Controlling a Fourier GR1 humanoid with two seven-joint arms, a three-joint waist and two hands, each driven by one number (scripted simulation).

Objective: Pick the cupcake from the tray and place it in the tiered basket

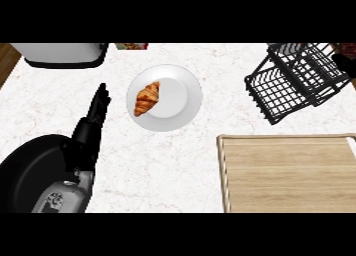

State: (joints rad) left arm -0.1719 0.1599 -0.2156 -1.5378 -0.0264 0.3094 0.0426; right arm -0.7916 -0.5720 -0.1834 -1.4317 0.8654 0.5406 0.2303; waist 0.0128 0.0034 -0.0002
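Left hand (94, 117) with straight fingers beside white plate (177, 92) holding croissant (147, 98), wooden tray (292, 172), black wire basket (295, 80), marble surface (166, 160)

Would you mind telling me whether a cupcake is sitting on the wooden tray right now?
No, the wooden tray shows only bare wood, with no cupcake visible on it.

Counter (181, 165): white with faint reddish-brown veining. Plate (177, 95), toward 12 o'clock: plain white. Croissant (147, 98) on the plate: golden orange-brown, darker ridges. Tiered basket (295, 80), at 2 o'clock: black wire grid. Tray (292, 172), at 4 o'clock: pale wood with fine grain lines and a light cream rim. Pan (29, 170), at 8 o'clock: black. Left hand (92, 125), at 9 o'clock: black, on a grey forearm. Appliance (63, 54), at 11 o'clock: pale grey-white with a black base. Floor strip (0, 62) at the left edge: brown wood.
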